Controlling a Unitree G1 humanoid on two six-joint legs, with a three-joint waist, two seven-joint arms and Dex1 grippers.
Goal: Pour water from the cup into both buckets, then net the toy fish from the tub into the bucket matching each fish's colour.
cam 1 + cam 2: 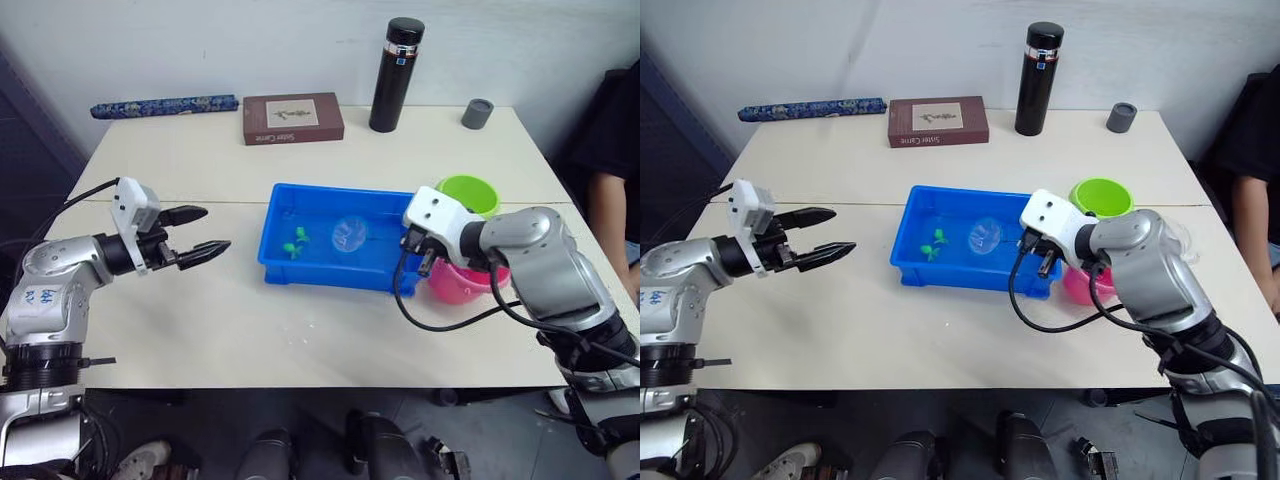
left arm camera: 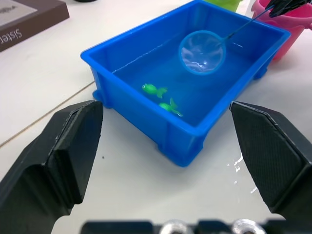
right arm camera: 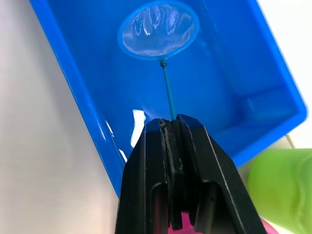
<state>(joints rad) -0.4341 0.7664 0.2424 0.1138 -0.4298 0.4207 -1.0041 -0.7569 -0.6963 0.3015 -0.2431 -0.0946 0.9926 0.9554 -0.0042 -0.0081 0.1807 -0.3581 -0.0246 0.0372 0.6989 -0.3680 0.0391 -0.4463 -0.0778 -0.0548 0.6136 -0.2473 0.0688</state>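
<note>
The blue tub (image 1: 322,272) holds water in the middle of the table. Two green toy fish (image 1: 297,243) float near its left end. The net (image 1: 349,234) is held with its hoop above the water to the right of the fish. My right gripper (image 3: 170,124) is shut on the net's thin handle, over the tub's right end. Behind that gripper stands the green bucket (image 1: 467,193), and the pink bucket (image 1: 452,288) sits just under my right arm. My left gripper (image 1: 216,229) hangs open over bare table left of the tub. The cup is in view.
Along the table's far edge are a black bottle (image 1: 397,75), a brown book (image 1: 293,118), a small grey cup (image 1: 478,113) and a long blue patterned case (image 1: 165,105). A person (image 1: 615,130) sits at the right. Small water drops (image 2: 237,165) lie by the tub.
</note>
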